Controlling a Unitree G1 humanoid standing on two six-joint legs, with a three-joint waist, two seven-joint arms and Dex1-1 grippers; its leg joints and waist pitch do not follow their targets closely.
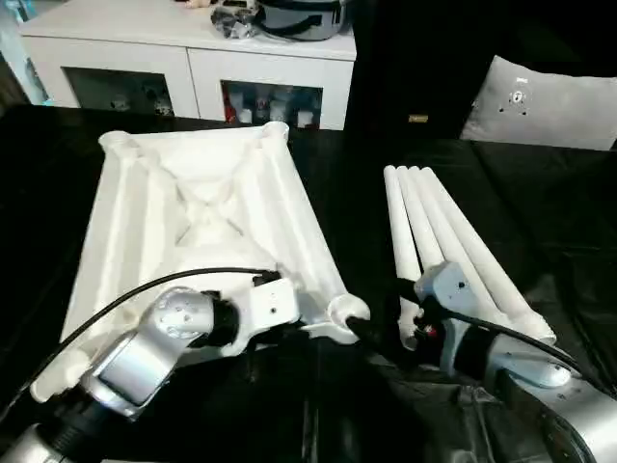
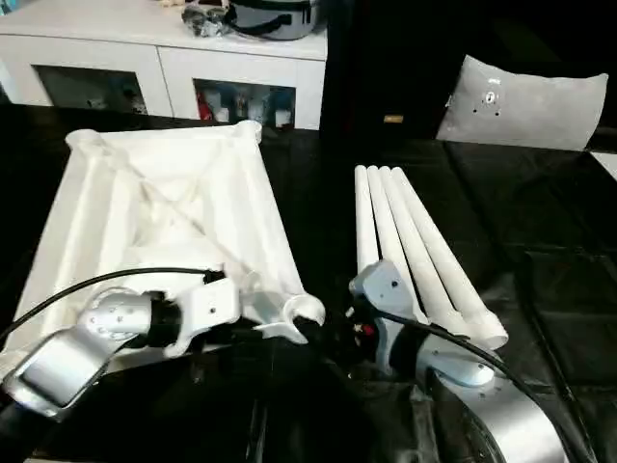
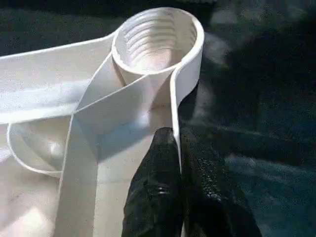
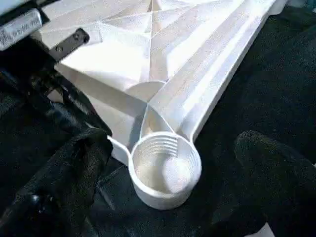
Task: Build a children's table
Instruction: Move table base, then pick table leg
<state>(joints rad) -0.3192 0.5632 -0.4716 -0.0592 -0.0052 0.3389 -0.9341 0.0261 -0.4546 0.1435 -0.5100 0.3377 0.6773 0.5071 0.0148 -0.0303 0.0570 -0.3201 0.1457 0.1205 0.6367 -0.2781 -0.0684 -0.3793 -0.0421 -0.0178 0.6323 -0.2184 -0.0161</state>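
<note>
The white table top lies underside up on the black surface, showing its ribs and cross braces. Its near right corner socket is round, threaded inside and has nothing in it. My left gripper is shut on the thin rim wall of the top just beside that socket, one black finger on each side. My right gripper is open, with its fingers spread to either side of the socket and not touching it. Several white tapered legs lie side by side to the right of the top.
A white cabinet with glass doors stands at the back, with a dark pot on it. A white-grey cushion leans at the back right. Black sheeting covers the work surface around the parts.
</note>
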